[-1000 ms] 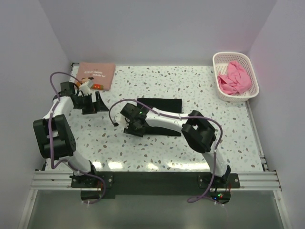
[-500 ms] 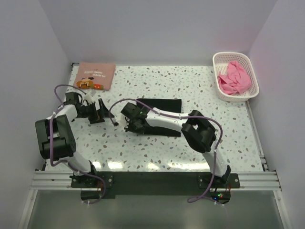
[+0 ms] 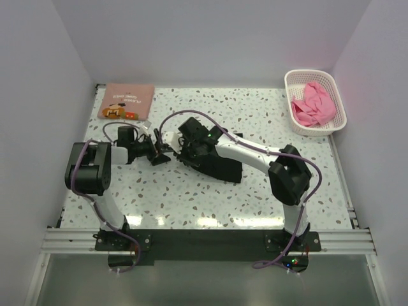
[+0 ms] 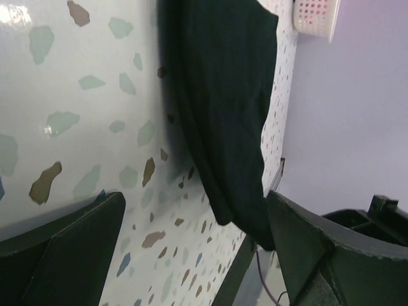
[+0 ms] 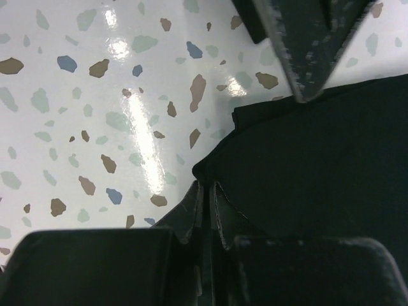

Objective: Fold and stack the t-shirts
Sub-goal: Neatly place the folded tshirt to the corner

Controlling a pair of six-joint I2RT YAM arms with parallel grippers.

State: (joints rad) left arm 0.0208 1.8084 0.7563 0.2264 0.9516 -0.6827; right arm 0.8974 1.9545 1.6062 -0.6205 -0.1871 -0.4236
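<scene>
The black t-shirt (image 3: pixel 220 167) lies partly folded at the table's middle, under my right arm. My right gripper (image 3: pixel 189 144) is shut on its left edge; in the right wrist view the jaws (image 5: pixel 207 189) pinch the black t-shirt (image 5: pixel 319 159) at a corner. My left gripper (image 3: pixel 160 153) is open and empty, lying low just left of the shirt. In the left wrist view its gripper (image 4: pixel 194 207) frames the raised black t-shirt (image 4: pixel 223 95). The salmon-pink printed t-shirt (image 3: pixel 128 101) lies folded at the far left. The bright pink t-shirt (image 3: pixel 313 105) is crumpled in the basket.
The white lattice basket (image 3: pixel 292 80) stands at the far right corner; it also shows in the left wrist view (image 4: pixel 315 16). Walls enclose the speckled table (image 3: pixel 191 204) on three sides. The two grippers are close together.
My right gripper has moved up, drawing the black t-shirt's left edge with it. My left arm has swung in from the left to beside the shirt.
</scene>
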